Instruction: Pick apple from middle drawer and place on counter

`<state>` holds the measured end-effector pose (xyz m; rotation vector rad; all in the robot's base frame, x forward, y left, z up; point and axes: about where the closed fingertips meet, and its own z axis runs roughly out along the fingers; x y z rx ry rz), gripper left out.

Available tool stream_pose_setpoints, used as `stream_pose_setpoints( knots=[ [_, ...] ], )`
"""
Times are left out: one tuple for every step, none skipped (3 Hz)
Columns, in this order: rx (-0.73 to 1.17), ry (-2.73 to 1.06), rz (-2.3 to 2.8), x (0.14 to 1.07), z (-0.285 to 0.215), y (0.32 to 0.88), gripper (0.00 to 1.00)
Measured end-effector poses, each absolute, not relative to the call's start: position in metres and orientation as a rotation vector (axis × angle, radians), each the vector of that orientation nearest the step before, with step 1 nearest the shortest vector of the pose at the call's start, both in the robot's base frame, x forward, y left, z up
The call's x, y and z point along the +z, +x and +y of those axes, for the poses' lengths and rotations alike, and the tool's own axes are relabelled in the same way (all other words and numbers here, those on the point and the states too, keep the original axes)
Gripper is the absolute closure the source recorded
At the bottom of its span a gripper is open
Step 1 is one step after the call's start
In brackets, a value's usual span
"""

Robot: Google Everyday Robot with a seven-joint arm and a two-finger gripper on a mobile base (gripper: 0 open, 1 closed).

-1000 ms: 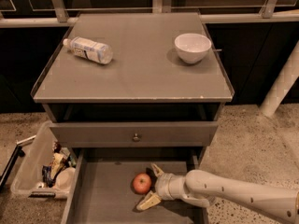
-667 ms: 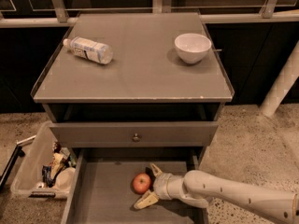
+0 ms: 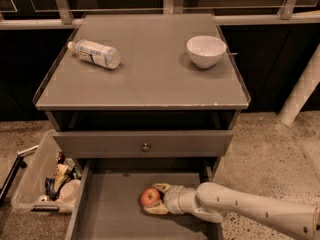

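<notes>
Change: jaws closed in since a second ago, from spread wide either side of the fruit to hugging it; apple itself has not shifted.
Gripper: pale two-finger gripper (image 3: 153,198) low inside the drawer, reaching in from the right on a white jointed arm (image 3: 250,211), fingers pressed on the far and near sides of the fruit, gripping it.
Apple: small round red apple with yellow patches (image 3: 149,196), on the drawer floor near the middle, not yet lifted.
Drawer: wide shallow grey middle drawer (image 3: 110,209), pulled out, plain floor.
Above: grey drawer front with small round metal knob (image 3: 145,146) overhangs the back of the drawer.
Step in hand: secure the grasp, then lift.
How to do it well: confirm a firm hold first, since round fruit can roll out. Raise only a little, draw back toward the open front to clear the overhang, then rise to counter height.
Counter: flat grey square cabinet top (image 3: 150,79); the bare middle and front look the safest drop spot.
On counter: white ceramic bowl (image 3: 206,50) back right; clear plastic bottle lying on its side (image 3: 95,54) back left.
Floor left: clear plastic bin of wrappers (image 3: 35,174).
Writing: bottle label carries dark print, unreadable; no brand legible anywhere.
</notes>
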<state>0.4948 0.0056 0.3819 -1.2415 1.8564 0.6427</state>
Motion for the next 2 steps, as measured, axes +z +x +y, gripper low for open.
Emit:
stream_pose_setpoints(
  knots=[
    [0.643, -1.242, 1.856, 0.3819, 0.0056, 0.4948, 0.65],
    [0.643, -1.242, 1.856, 0.382, 0.0056, 0.4947, 0.88]
  ],
)
